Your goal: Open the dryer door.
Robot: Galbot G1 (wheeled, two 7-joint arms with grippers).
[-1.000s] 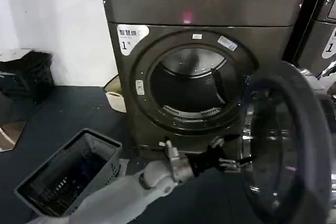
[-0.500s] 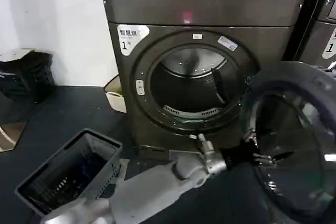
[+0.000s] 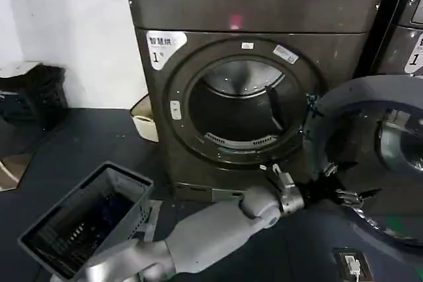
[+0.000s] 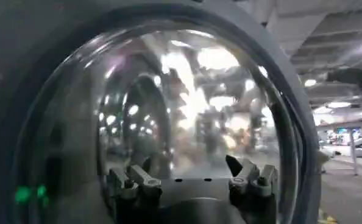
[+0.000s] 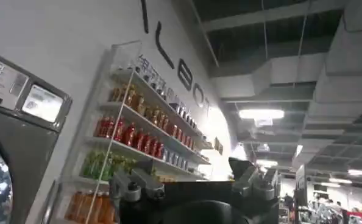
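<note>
While swung wide, dryer door [image 3: 370, 156], left gripper [image 3: 338, 189] against it.

**Readable markings on the machines and the wall**

The big boxy dark grey-brown metallic dryer [image 3: 254, 64] carries a white corner sticker [image 3: 162, 47] at the upper left of its front, printed with a line of Chinese characters too small to make out and a large "1" below them; a small white label [image 3: 286, 54] sits on the dark ring around the drum opening, its print too fine to read; the second dark machine [image 3: 406, 37] at the right edge bears a white sticker [image 3: 416, 52] with a "1" as well; in the right wrist view, large dark letters [image 5: 178, 73] run across the white wall above the drinks shelves [image 5: 144, 137], only partly legible, perhaps "L", "B", "O"
</note>
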